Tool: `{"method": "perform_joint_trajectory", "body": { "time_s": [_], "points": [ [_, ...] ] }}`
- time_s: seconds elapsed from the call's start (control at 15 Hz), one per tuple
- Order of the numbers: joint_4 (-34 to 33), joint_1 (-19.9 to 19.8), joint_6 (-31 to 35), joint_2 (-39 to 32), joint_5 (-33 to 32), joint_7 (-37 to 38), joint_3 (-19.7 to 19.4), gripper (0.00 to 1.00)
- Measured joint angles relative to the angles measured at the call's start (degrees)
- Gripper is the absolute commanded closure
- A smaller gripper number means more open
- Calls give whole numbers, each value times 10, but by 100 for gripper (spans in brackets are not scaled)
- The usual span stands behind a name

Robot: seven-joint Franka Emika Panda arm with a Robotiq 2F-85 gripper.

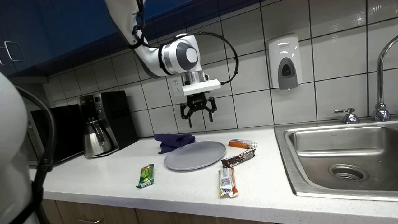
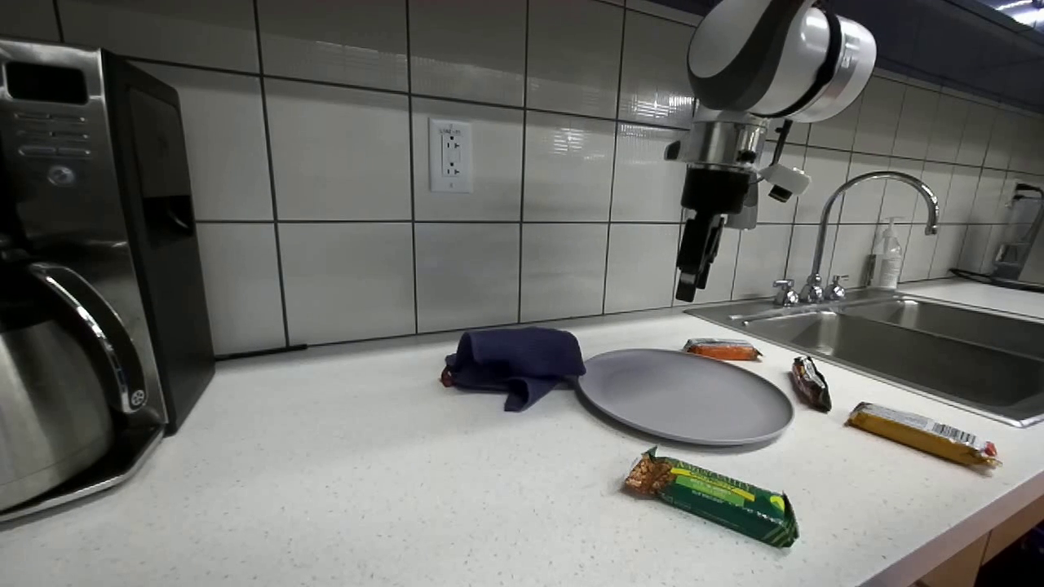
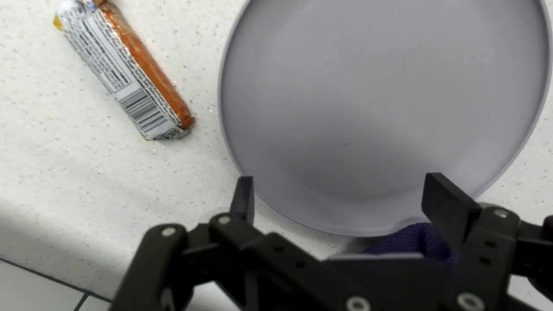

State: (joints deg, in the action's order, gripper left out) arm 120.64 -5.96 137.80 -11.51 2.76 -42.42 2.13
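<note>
High above the counter, my gripper [image 1: 201, 122] hangs pointing down with its jaws wide apart and nothing between them. In the wrist view both black fingertips show against the grey plate [image 3: 380, 108], which lies flat well below. A dark purple cloth [image 2: 514, 363] is bunched at the plate's edge, partly hidden by the gripper in the wrist view. Beside the plate lies an orange wrapped bar [image 3: 129, 77], its barcode side up. A brown bar [image 1: 238, 158], a silver-and-yellow bar [image 2: 917, 432] and a green bar [image 2: 718, 497] lie around the plate too.
A steel sink [image 1: 289, 161] with a faucet [image 1: 381, 93] is set into the counter beyond the bars. A coffee maker [image 1: 107, 121] stands at the opposite side. Behind runs a tiled wall with a soap dispenser [image 1: 285, 62]; blue cabinets [image 1: 62, 28] hang overhead.
</note>
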Motion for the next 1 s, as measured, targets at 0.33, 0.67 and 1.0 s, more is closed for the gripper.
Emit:
{"method": "perform_joint_trajectory", "body": {
  "time_s": [0.33,0.67,1.0],
  "points": [
    [0,-17,6,-10,0,-43,-21,0],
    [-5,-30,21,-32,0,-85,-31,0],
    [-28,-48,21,-61,0,-118,-37,0]
  ]
}}
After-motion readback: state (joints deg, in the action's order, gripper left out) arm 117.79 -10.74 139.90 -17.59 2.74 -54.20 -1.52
